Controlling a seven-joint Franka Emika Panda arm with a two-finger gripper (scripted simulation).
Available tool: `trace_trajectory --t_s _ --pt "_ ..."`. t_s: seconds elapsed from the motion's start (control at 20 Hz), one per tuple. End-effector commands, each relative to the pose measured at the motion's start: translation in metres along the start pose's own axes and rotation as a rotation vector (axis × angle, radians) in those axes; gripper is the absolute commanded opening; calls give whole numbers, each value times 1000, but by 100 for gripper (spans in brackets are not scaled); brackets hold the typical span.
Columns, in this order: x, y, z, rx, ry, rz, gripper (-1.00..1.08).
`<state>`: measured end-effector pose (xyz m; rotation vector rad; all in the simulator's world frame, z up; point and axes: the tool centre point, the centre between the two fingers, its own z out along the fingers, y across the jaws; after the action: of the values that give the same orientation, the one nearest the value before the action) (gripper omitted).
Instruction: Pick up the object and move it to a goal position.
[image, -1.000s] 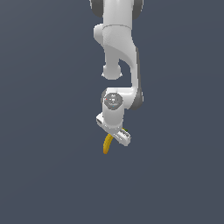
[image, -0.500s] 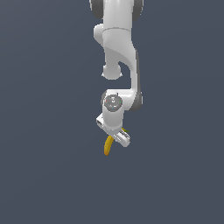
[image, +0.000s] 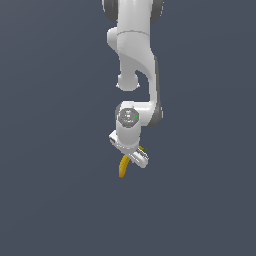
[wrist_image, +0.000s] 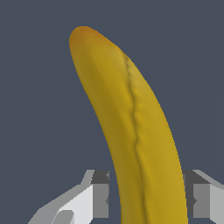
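- Since a second ago the arm (image: 134, 55) and its load have barely moved; the banana (image: 123, 166) hangs at almost the same spot in the exterior view, perhaps a shade lower.
- The gripper (image: 131, 153) is closed on the banana, its two fingers (wrist_image: 98, 192) pressing the fruit from either side near one end.
- In the wrist view the banana (wrist_image: 131, 131) runs out from between the fingers, curving away to a rounded orange-tinged tip.
- In the exterior view most of the banana juts below the gripper toward that view's left, and a short yellow stub shows on the other side.
- The banana is in the air against the plain dark background (image: 50, 150), touching only the fingers.
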<state>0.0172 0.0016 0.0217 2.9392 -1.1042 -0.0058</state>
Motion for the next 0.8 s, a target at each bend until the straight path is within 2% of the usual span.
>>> trace_trajectory --t_s 0.0,0.3,0.75 --pt "6 1 -7 2 2 1 -100" --pt "28 6 -36 2 2 1 -100" --pt "82 17 -101 2 3 0 -100"
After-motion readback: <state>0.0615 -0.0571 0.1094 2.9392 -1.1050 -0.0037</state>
